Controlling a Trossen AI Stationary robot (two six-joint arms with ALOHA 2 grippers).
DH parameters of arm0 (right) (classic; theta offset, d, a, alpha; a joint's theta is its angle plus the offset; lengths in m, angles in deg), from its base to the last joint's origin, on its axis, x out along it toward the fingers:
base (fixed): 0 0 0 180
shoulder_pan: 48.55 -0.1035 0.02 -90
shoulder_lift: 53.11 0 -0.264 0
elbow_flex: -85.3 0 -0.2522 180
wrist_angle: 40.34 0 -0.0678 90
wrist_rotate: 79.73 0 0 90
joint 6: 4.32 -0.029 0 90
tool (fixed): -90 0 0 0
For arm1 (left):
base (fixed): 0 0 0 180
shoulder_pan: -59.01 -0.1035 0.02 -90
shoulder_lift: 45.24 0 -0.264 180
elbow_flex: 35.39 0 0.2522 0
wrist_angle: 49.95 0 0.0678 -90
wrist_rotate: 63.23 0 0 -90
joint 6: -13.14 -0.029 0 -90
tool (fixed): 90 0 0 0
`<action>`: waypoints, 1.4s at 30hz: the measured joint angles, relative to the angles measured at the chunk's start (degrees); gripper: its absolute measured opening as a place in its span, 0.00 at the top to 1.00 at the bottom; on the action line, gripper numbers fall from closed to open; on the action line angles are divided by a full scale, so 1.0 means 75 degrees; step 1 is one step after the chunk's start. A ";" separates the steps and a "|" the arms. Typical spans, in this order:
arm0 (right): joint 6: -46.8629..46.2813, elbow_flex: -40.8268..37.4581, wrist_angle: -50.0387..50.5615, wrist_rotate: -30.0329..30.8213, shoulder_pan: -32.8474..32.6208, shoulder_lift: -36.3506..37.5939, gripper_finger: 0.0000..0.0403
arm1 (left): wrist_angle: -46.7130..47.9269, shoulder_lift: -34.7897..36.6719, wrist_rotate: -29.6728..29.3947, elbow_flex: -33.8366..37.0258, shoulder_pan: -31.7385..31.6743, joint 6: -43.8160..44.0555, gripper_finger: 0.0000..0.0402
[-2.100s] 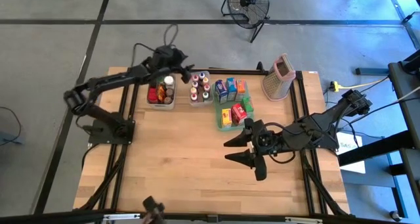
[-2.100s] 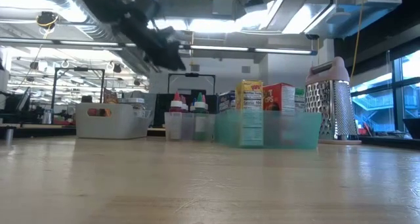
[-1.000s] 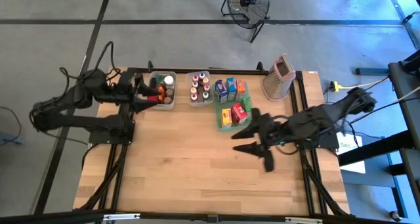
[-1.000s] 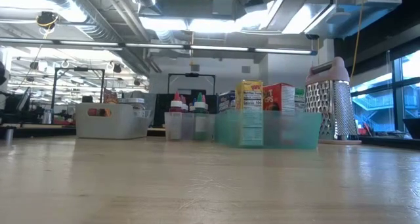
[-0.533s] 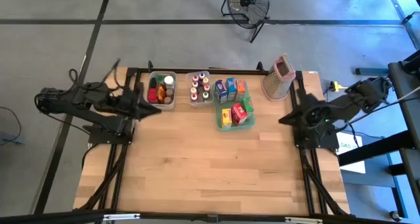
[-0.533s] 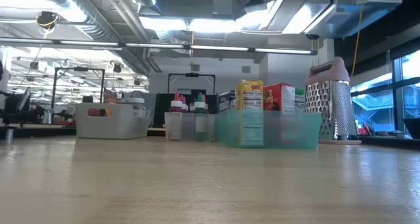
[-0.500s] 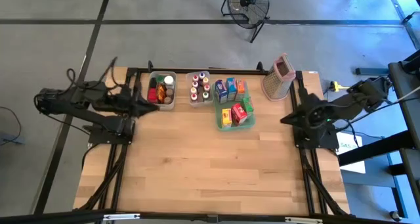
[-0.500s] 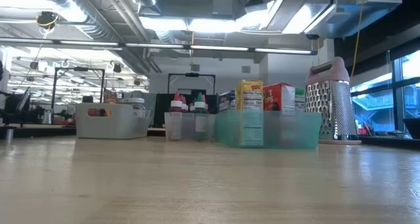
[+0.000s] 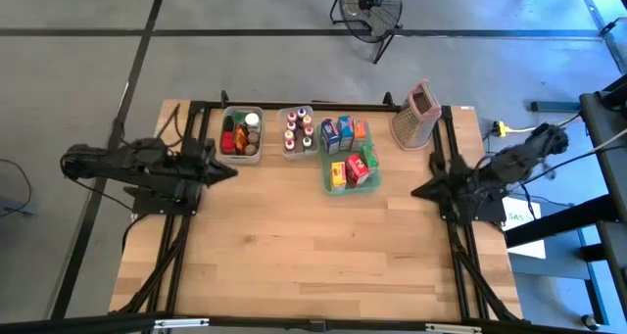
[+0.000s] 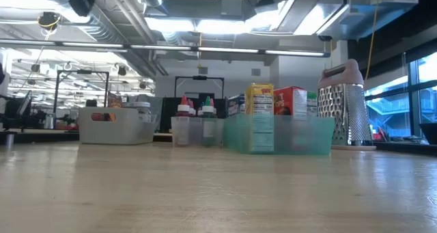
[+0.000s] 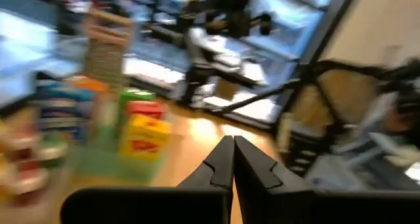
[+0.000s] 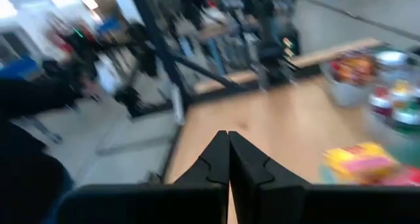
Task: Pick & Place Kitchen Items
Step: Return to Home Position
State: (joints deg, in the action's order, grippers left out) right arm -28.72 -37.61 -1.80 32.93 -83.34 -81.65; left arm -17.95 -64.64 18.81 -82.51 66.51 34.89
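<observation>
At either side of the table, the left gripper and right gripper hang near their bases, each with fingers pressed together and holding nothing. The small kitchen items stand sorted in the bins and tray along the far edge. Homing well means folding straight back, clear of the grater.
</observation>
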 joint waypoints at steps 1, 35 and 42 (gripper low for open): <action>0.0036 -0.0532 -0.0698 -0.0035 -0.0003 0.0137 1.00 | -0.0486 0.0036 0.0276 0.0326 0.0001 0.0044 1.00; -0.1161 -0.5446 -0.7243 -0.0022 0.0000 0.0310 1.00 | -0.3785 0.0764 0.1394 0.3819 0.0006 0.0013 1.00; -0.1298 -0.5717 -0.7643 0.0045 0.0000 0.0310 1.00 | -0.3749 0.1241 0.1382 0.4382 0.0007 0.0440 1.00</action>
State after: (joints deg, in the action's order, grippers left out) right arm -38.45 -80.49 -59.12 33.27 -83.34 -79.33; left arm -46.07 -55.33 29.17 -49.65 66.56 38.19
